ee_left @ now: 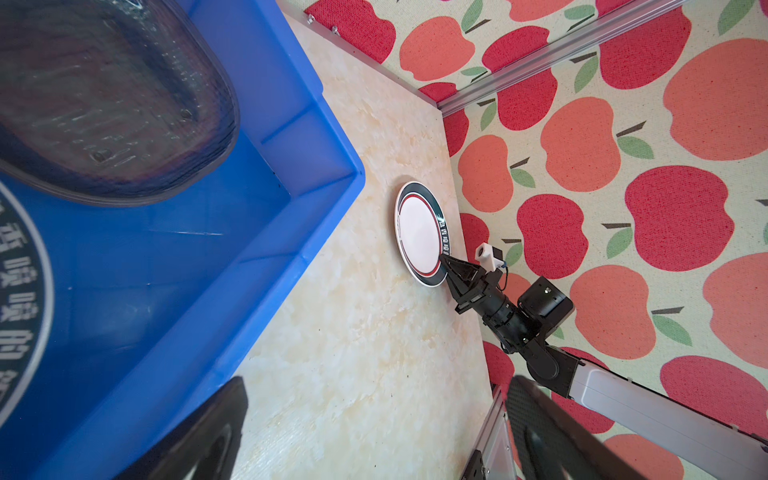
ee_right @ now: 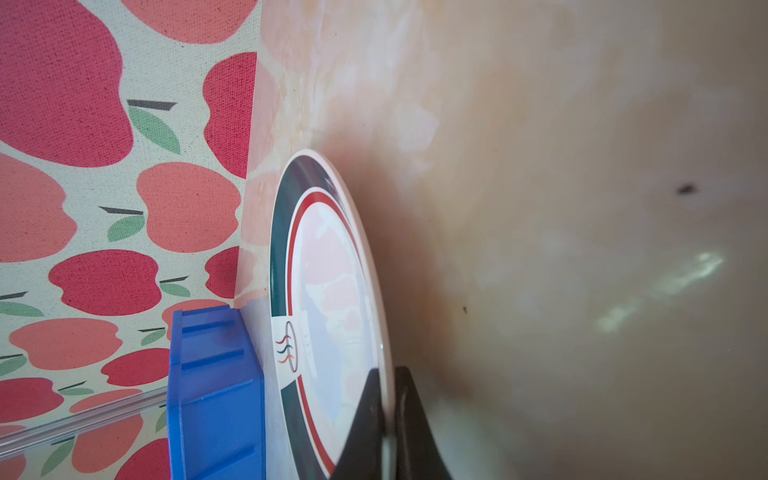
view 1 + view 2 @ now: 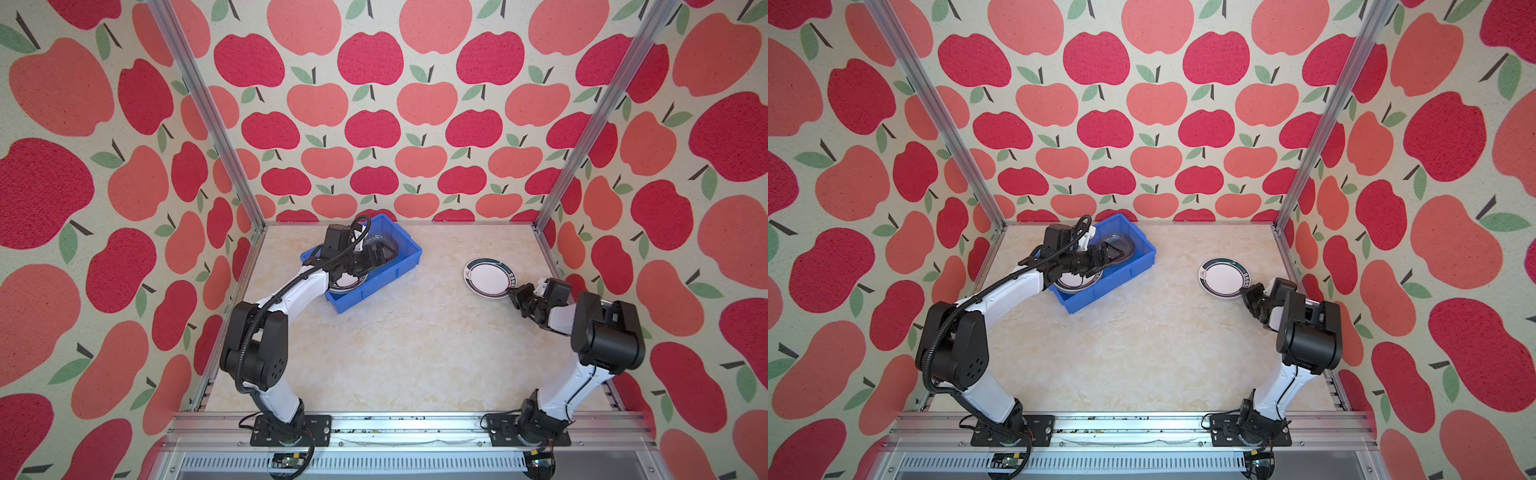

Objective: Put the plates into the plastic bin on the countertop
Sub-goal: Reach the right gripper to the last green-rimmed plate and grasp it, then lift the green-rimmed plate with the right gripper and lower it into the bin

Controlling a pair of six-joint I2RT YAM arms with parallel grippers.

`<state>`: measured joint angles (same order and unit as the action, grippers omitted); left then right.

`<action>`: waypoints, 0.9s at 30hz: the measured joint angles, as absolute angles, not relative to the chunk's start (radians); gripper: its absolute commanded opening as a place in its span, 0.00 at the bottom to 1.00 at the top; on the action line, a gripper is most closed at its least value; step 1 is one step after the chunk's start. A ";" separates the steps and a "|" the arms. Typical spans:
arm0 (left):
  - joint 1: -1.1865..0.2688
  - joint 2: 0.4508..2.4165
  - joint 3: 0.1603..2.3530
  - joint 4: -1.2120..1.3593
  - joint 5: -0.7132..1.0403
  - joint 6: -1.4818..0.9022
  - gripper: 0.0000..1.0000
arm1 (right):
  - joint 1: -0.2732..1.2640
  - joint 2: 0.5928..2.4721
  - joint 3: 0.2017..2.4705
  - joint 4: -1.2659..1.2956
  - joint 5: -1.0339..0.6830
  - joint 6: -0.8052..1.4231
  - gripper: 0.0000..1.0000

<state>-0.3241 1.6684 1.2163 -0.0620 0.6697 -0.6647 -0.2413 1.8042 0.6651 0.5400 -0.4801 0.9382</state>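
The green-rimmed plate is glossy, the plastic bin smooth, perhaps satin.

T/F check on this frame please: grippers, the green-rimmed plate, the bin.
1. The right gripper is shut on the rim of the green-rimmed plate. True.
2. That plate already lies in the bin. False: it is outside the bin, off to its right over the countertop.
3. The left gripper is open above the bin. True.
4. The bin is empty. False: it holds a clear glass dish and a round plate.
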 measured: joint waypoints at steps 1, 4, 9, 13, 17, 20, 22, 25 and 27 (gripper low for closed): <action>-0.319 1.654 1.207 -0.062 0.668 -0.665 0.99 | -0.230 1.793 0.667 0.526 -0.473 0.941 0.00; -0.295 1.602 1.175 -0.063 0.662 -0.665 0.99 | -0.182 1.743 0.681 0.455 -0.445 0.941 0.00; -0.240 1.485 1.121 -0.079 0.636 -0.662 0.99 | -0.084 1.618 0.776 0.316 -0.382 0.928 0.00; -0.164 1.335 1.045 -0.123 0.601 -0.652 0.99 | 0.007 1.500 0.905 0.212 -0.303 0.876 0.00; -0.064 1.180 0.975 -0.181 0.569 -0.632 0.99 | 0.104 1.474 1.100 0.121 -0.273 0.809 0.00; -0.001 1.093 0.949 -0.250 0.541 -0.609 0.99 | 0.184 1.522 1.272 0.061 -0.288 0.764 0.00; 0.020 1.045 0.930 -0.283 0.532 -0.599 0.99 | 0.237 1.583 1.391 0.017 -0.310 0.738 0.00; 0.043 0.981 0.898 -0.319 0.530 -0.592 0.99 | 0.317 1.706 1.560 -0.036 -0.358 0.710 0.00; 0.052 0.953 0.882 -0.328 0.530 -0.592 0.99 | 0.372 1.802 1.667 -0.086 -0.389 0.694 0.00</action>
